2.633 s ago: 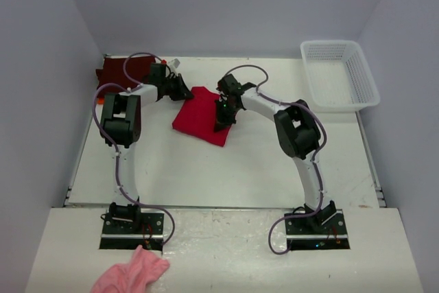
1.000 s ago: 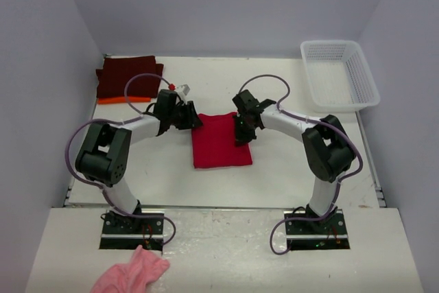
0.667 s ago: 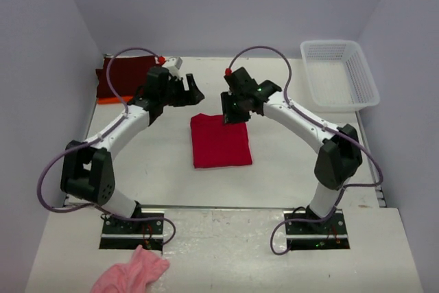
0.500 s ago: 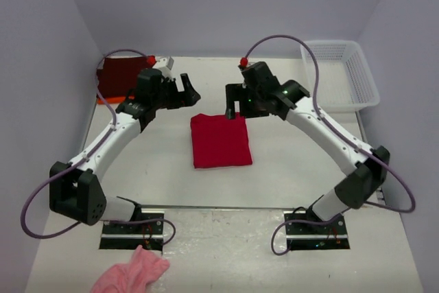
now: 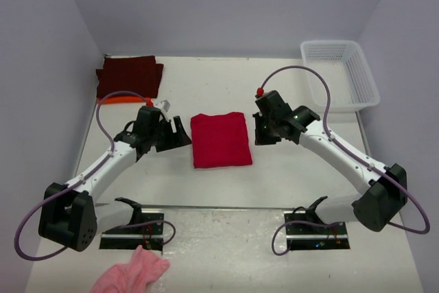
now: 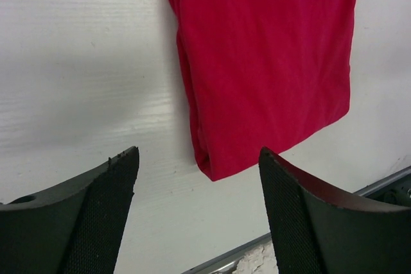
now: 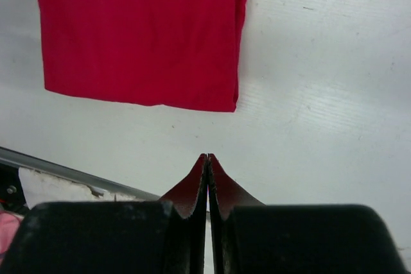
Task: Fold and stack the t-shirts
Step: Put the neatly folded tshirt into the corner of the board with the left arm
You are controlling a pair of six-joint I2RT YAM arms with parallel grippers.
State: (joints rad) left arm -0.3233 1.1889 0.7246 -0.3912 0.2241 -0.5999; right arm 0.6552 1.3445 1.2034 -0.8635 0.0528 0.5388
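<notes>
desk (image 5: pixel 295 169): stretching beneath left claw (image 5: pixel 180 138) and right claw (image 5: pixel 261 135)
red t-shirt (image 5: pixel 219 139): lying folded between them, touching neither
maroon t-shirt (image 5: pixel 129 77): sitting on orange t-shirt (image 5: pixel 113 100), beyond left claw
left claw: jaws standing apart
right claw: jaws pressing together, empty

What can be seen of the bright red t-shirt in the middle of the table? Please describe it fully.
The bright red t-shirt looks like soft, plain fabric, folded into a neat, roughly rectangular packet, with layered edges showing along one side. It lies flat on the white table. The left gripper and the right gripper flank it, one on each side, but neither touches it.
</notes>
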